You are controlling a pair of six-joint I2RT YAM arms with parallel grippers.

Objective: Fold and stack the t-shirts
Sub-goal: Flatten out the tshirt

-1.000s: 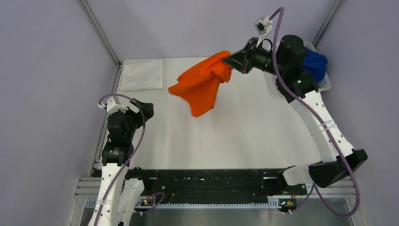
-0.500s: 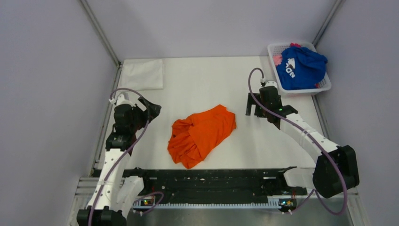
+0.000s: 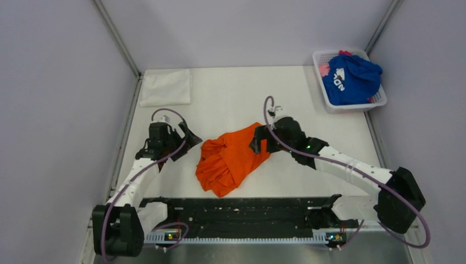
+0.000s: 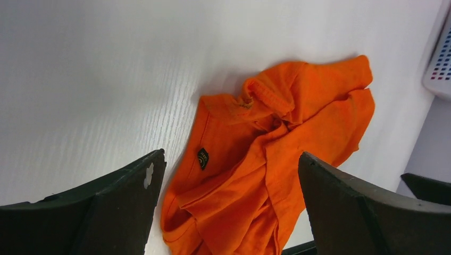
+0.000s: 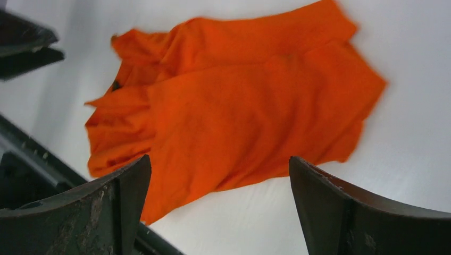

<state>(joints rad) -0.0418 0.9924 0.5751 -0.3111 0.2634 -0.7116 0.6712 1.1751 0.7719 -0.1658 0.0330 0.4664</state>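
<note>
Our orange t-shirt (image 3: 231, 159) crumpled mid-way on the counter (image 3: 231, 99), our left fingers (image 4: 106, 212) spread wide just left of it, our right fingers (image 5: 367, 212) spread empty over its right edge, blue t-shirt (image 3: 351, 80) in the far-right basket (image 3: 381, 100)

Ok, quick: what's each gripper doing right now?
Left gripper: open, empty, beside the orange t-shirt.
Right gripper: open, empty, at that shirt's far edge.

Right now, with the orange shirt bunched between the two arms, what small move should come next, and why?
Likely lower the left end effector and right end effector onto opposite edges of the orange t-shirt and pinch. It lies crumpled on the table, unfolded; both are open at its sides, holding nothing.
</note>
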